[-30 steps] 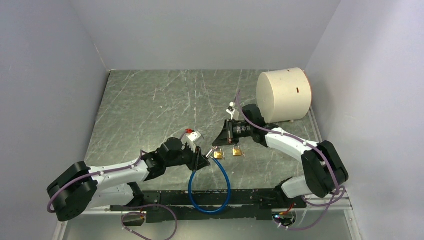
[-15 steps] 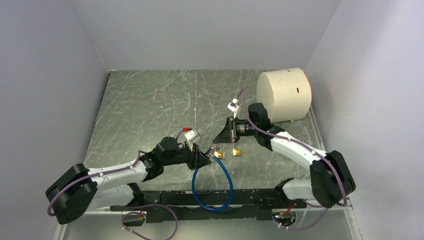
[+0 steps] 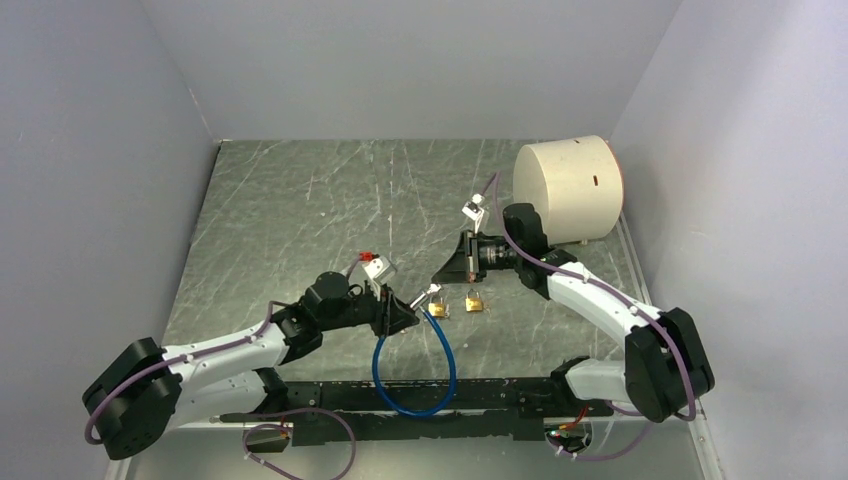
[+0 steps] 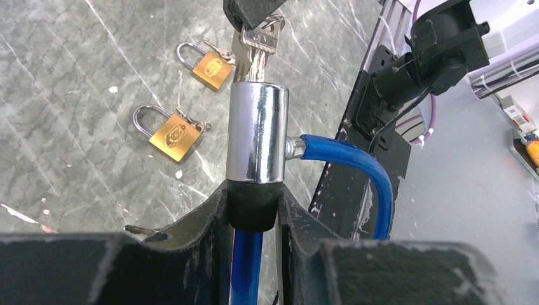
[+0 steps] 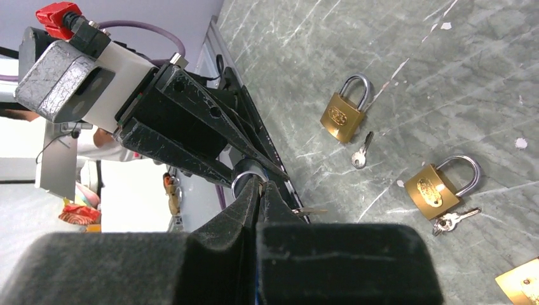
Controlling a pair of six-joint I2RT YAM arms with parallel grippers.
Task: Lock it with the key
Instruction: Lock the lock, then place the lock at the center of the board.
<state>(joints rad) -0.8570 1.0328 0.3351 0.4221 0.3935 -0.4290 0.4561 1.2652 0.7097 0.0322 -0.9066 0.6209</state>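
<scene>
While the left gripper (image 3: 405,318) pinches the cable lock (image 3: 447,340) just left of the padlocks in the top view, the left wrist view shows the key (image 4: 257,41) in its chrome barrel (image 4: 257,133). The right wrist view shows the right gripper (image 5: 256,190) pressed together on that key.

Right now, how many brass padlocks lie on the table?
2 sure: left padlock beside the cable lock, right padlock next to it; a brass corner may be a third.
</scene>
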